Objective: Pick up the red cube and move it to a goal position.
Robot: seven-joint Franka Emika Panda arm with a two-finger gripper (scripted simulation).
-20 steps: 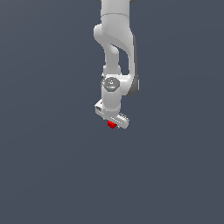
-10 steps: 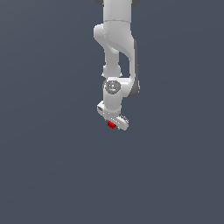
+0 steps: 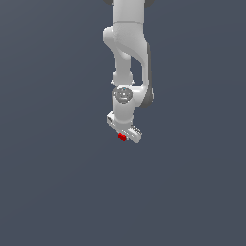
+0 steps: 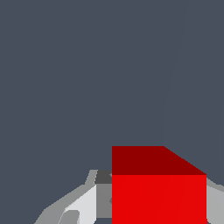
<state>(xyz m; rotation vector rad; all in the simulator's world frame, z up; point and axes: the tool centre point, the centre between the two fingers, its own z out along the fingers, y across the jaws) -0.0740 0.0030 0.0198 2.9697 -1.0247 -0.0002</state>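
A smooth white Franka arm [image 3: 129,57] hangs against a flat slate-grey backdrop, its gripper [image 3: 124,134] pointing down. Pinched between the jaws is 1 red cube [image 3: 122,137], tiny, glossy, flat-faced and unmarked, far narrower than the gripper. Seen from the wrist, the red cube [image 4: 158,192] shows 2 faces, 1 darker, flanked by pale grey fingers [image 4: 83,205].

- A plain slate-grey surface [image 3: 53,182] fills the whole exterior view, from upper left to lower right, flat and unmarked.
- The same grey ground [image 4: 65,78] takes up the upper part and most of the left side of the wrist view, with only a faint change of shade at right.
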